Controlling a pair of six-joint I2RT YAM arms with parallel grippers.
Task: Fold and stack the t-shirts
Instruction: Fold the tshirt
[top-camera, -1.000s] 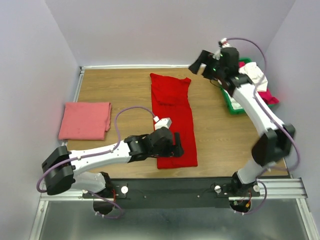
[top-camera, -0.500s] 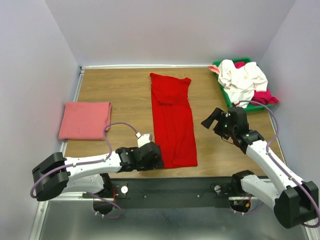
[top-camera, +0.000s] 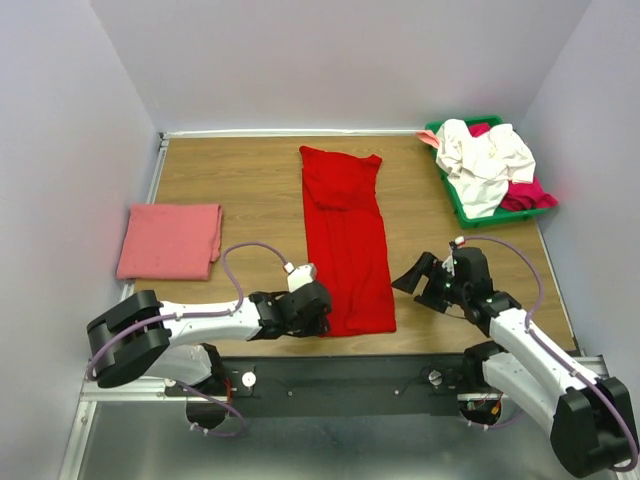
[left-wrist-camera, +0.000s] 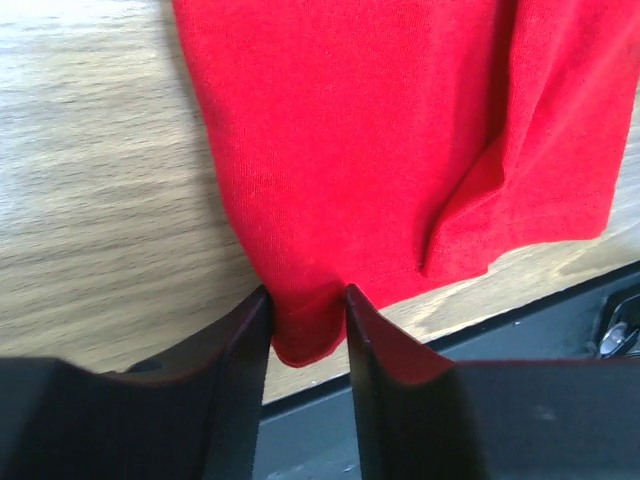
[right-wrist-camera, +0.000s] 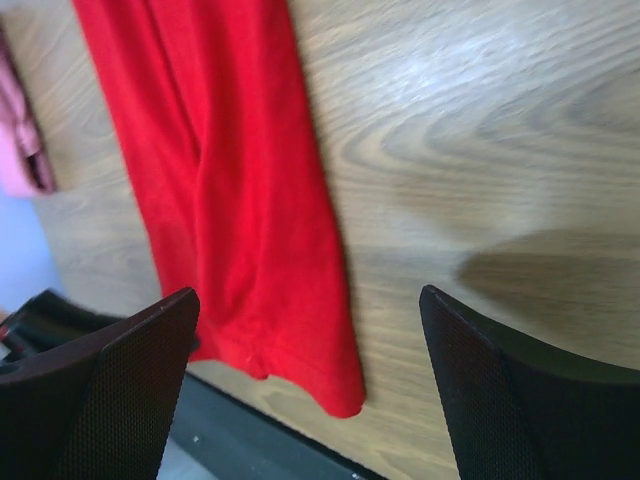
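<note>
The bright red t-shirt (top-camera: 345, 235) lies folded into a long strip down the middle of the table. My left gripper (top-camera: 322, 317) is at its near left corner. In the left wrist view both fingers (left-wrist-camera: 240, 360) press against that corner of the red t-shirt (left-wrist-camera: 380, 130), which bunches between them (left-wrist-camera: 308, 300). My right gripper (top-camera: 415, 275) hovers open just right of the shirt's near right corner, and that corner of the red t-shirt (right-wrist-camera: 220, 180) shows between its wide fingers (right-wrist-camera: 308, 295). A salmon-pink folded shirt (top-camera: 170, 240) rests at the left. White (top-camera: 480, 155) and magenta (top-camera: 525, 193) shirts are piled in the tray.
The green plastic tray (top-camera: 452, 197) stands at the back right corner. A black rail runs along the table's near edge (top-camera: 400, 385), close under the red shirt's hem. Bare wood lies between the red and the pink shirts.
My left gripper slid from over the shirt's near end to its near left corner and is closing on it. My right arm swung from the tray down to the shirt's near right side.
</note>
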